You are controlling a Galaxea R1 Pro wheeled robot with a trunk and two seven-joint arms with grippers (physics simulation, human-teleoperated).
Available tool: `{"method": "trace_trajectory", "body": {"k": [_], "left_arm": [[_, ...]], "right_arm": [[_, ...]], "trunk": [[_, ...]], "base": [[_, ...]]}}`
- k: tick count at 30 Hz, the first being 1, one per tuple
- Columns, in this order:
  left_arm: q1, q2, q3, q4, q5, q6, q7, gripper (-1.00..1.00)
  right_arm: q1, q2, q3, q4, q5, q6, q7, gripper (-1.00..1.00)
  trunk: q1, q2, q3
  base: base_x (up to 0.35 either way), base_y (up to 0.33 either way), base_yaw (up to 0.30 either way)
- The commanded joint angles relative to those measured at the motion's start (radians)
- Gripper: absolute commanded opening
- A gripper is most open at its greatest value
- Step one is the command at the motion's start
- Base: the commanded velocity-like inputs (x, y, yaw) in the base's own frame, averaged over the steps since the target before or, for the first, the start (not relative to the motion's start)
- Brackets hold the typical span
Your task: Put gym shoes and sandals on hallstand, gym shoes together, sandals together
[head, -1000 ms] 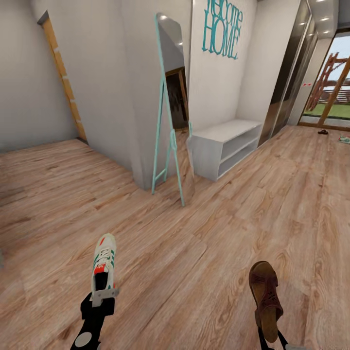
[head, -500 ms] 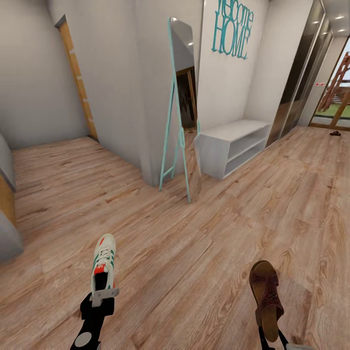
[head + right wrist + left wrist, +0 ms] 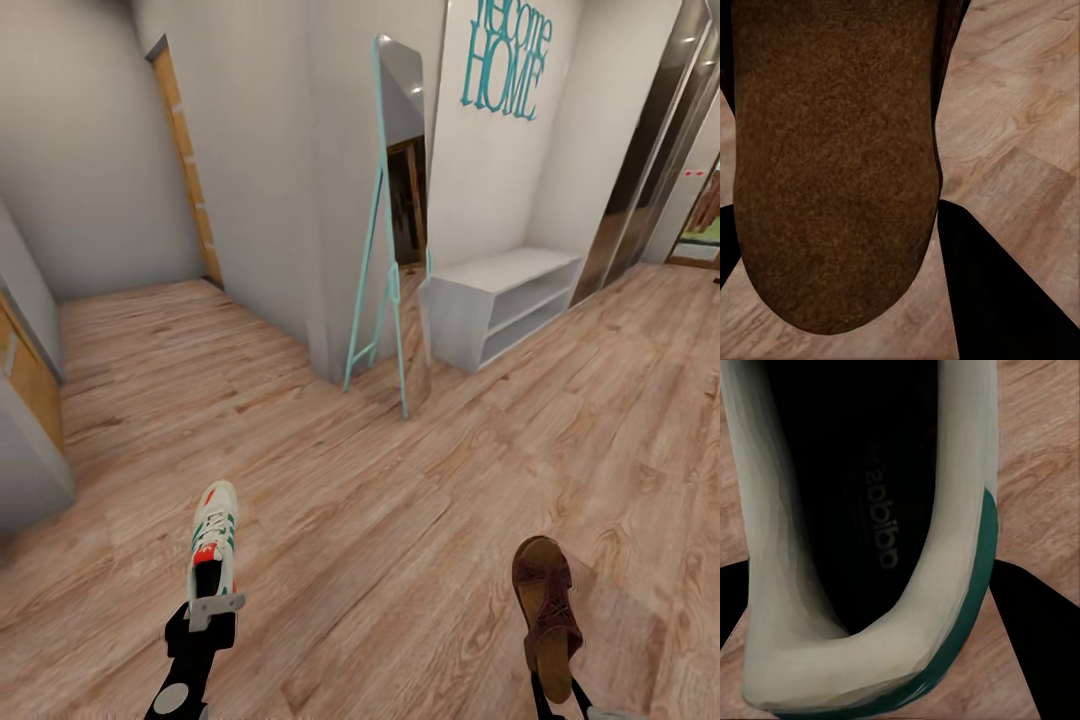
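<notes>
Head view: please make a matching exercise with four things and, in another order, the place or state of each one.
Things:
1. white lace-up gym shoe with green stripes
2. brown open sandal
3. teal-framed leaning mirror
4. pale grey-white hallstand

Places or states:
A. stands on the wood floor under the teal wall lettering, shelves bare
B. held at the heel end by the right gripper
C. leans at the wall corner, beside the shelf unit
D. held at the heel end by the left gripper

Pairs: 1-D, 2-B, 3-C, 4-A
</notes>
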Motion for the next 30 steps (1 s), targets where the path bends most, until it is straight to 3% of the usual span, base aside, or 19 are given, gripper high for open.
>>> {"method": "trace_trajectory", "body": {"k": [1,24,30], "left_arm": [[-0.001,-0.001,0.002,0.001,-0.009,-0.002,0.002,-1.0],[-0.001,-0.001,0.002,0.001,-0.009,-0.003,0.002,-1.0],[-0.001,-0.001,0.001,0.001,-0.009,-0.004,0.002,-1.0]], "right_arm": [[0.0,0.0,-0.003,0.0,-0.01,-0.001,0.012,-1.0],[-0.001,-0.003,-0.003,-0.003,-0.01,-0.002,0.011,-1.0],[-0.001,-0.003,-0.003,-0.004,-0.01,-0.002,0.011,-1.0]], "trunk": [[0.0,0.0,-0.001],[0.0,0.0,-0.001],[0.0,0.0,-0.001]], "base": [[0.0,0.0,0.277],[-0.003,0.0,0.278],[-0.202,0.0,0.279]]}}
